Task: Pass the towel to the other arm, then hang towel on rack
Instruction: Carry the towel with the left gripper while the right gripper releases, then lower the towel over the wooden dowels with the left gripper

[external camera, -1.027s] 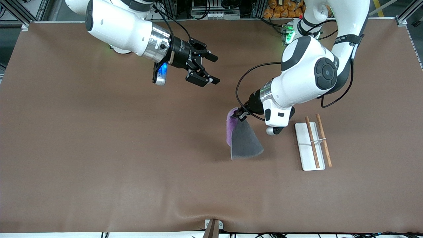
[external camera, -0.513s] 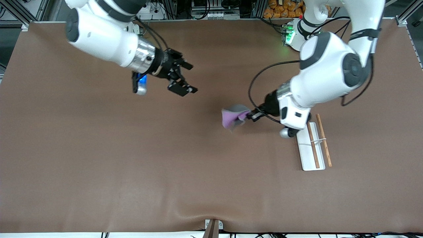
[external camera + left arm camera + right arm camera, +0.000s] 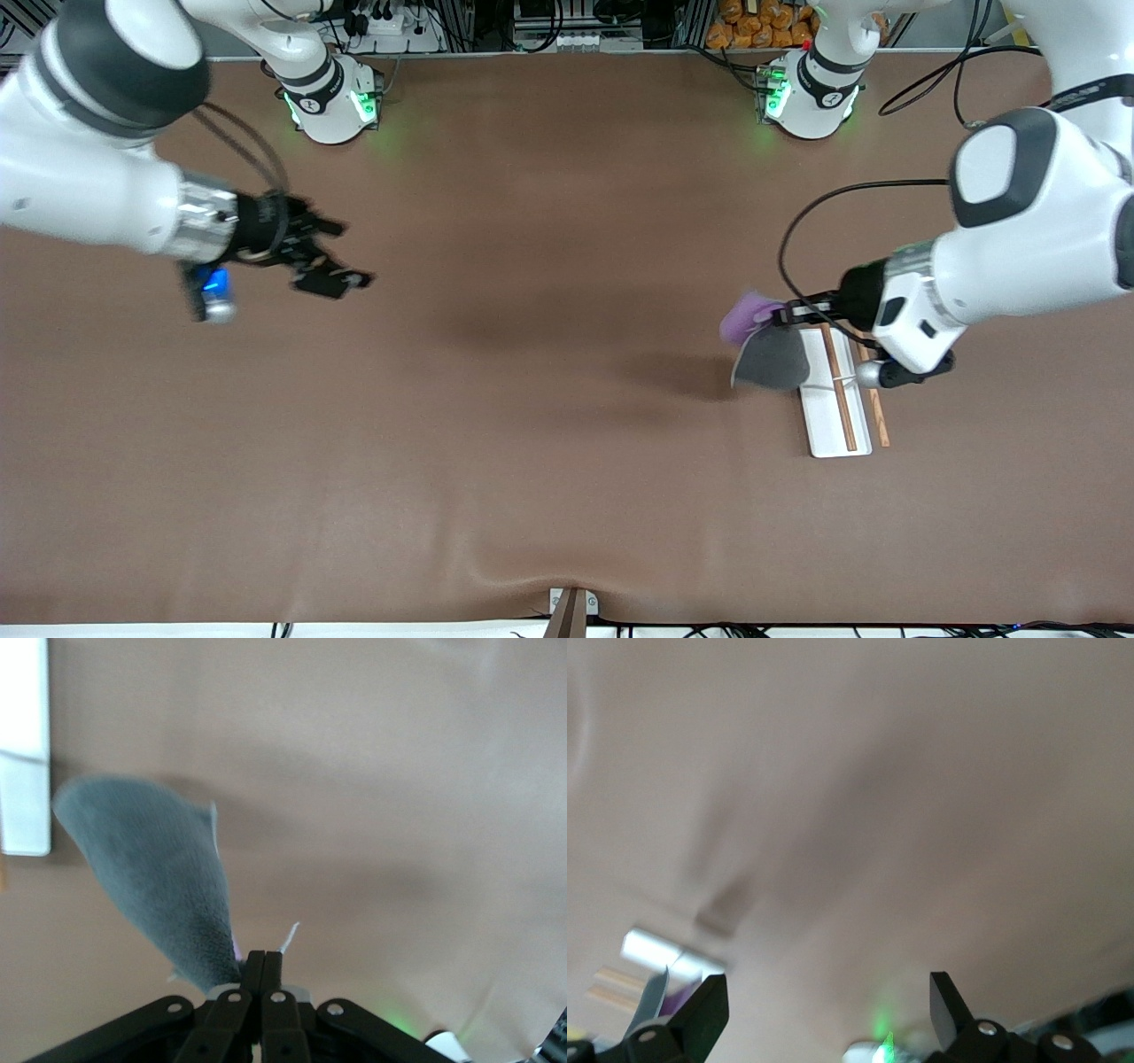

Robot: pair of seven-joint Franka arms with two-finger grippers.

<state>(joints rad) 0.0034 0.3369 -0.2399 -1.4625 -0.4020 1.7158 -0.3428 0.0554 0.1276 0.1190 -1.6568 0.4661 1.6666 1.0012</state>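
Over table (image 3: 532,443): left gripper (image 3: 784,312) apparently pinching towel (image 3: 769,354).

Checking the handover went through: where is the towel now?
The towel hangs from the shut left end effector, in the air over the rack's edge.

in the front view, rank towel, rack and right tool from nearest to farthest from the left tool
1. Grey and purple cloth towel: clamped in the shut left tool.
2. White tray rack with brown wooden rods: just under it.
3. Open right tool: over the right arm's end.

One towel (image 3: 769,356), one rack (image 3: 831,416) with two wooden rods (image 3: 839,390), two end effectors (image 3: 330,266)
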